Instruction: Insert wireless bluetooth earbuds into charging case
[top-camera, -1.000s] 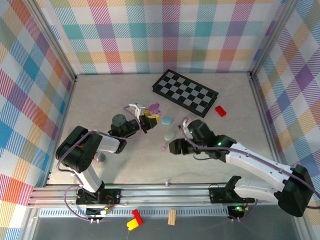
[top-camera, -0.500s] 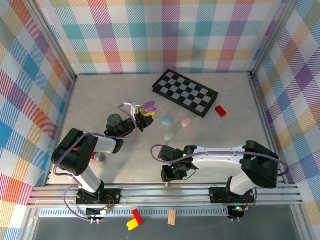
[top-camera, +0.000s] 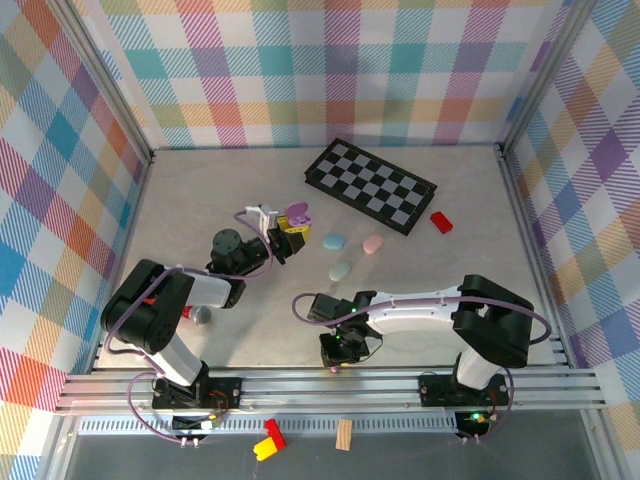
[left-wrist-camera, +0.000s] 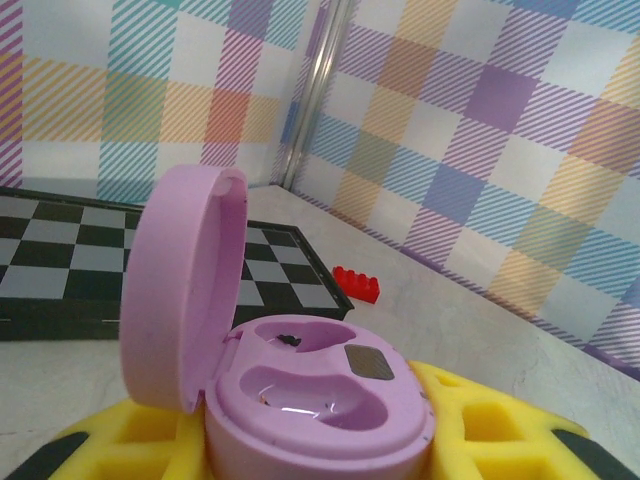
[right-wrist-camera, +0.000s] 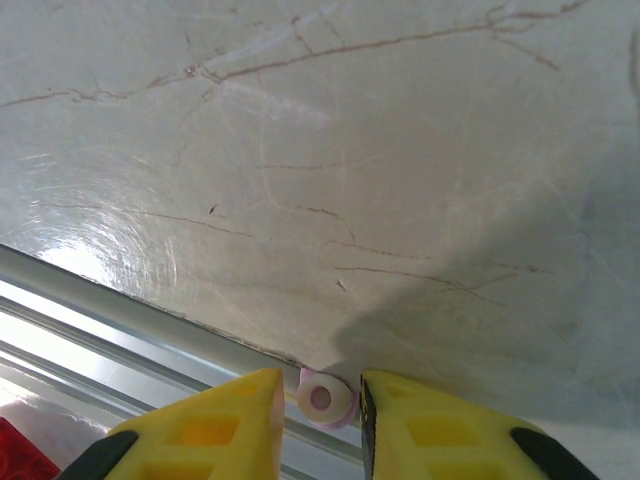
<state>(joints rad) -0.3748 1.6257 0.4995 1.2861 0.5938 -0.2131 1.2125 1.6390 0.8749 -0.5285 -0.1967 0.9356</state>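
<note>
My left gripper (top-camera: 283, 232) is shut on a purple charging case (top-camera: 297, 213), held above the table left of centre. In the left wrist view the case (left-wrist-camera: 300, 400) sits between yellow pads (left-wrist-camera: 500, 440) with its lid (left-wrist-camera: 185, 290) swung up and both wells showing no bud. A tiny pink earbud (right-wrist-camera: 325, 398) lies at the table's near edge against the metal rail. My right gripper (right-wrist-camera: 320, 395) has closed in on it from both sides, the right finger touching it. From above, that gripper (top-camera: 337, 362) points down at the front edge.
Three closed pebble cases lie mid-table: blue (top-camera: 333, 241), pink (top-camera: 373, 243), green (top-camera: 341, 270). A chessboard (top-camera: 370, 185) and a red brick (top-camera: 441, 221) sit behind them. A small grey object (top-camera: 203, 316) rests by the left arm. The aluminium rail (right-wrist-camera: 150, 330) borders the table edge.
The right arm swung from mid-table down to the near edge and its jaws narrowed around the pink earbud. The left gripper with the case barely shifted.
</note>
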